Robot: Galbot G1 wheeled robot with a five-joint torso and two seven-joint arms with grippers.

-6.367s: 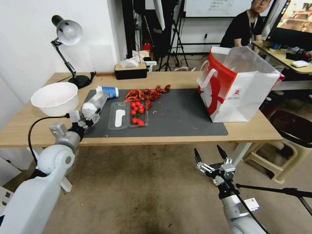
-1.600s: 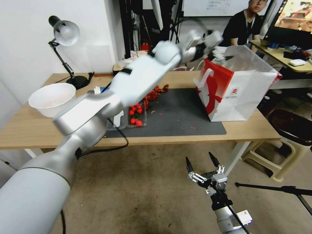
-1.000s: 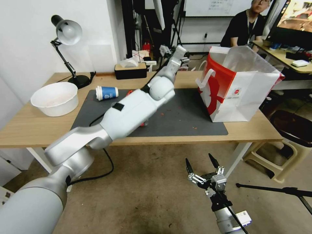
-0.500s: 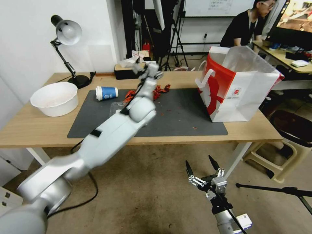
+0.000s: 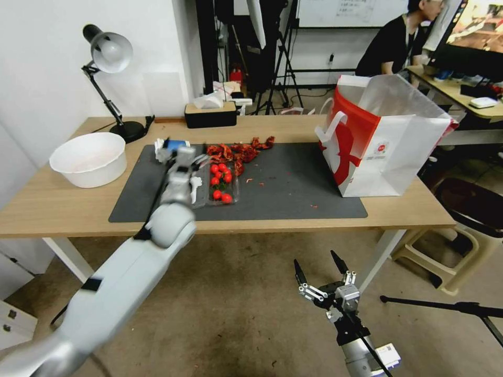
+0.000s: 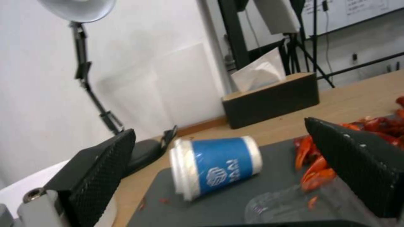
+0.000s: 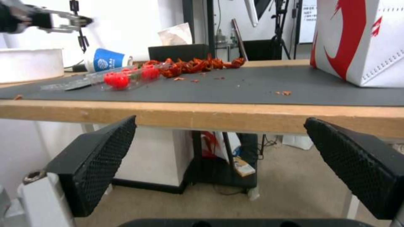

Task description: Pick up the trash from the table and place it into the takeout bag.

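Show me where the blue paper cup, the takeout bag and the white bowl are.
blue paper cup (image 6: 219, 164): left wrist view, on its blue sleeve.
takeout bag (image 5: 406, 157): head view, on its white front panel.
white bowl (image 5: 89, 173): head view, on its outer wall.

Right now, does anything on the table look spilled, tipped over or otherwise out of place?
Yes. The blue-white paper cup lies on its side at the dark mat's far left corner, and red scraps with small crumbs lie strewn across the mat beside the clear tomato tray.
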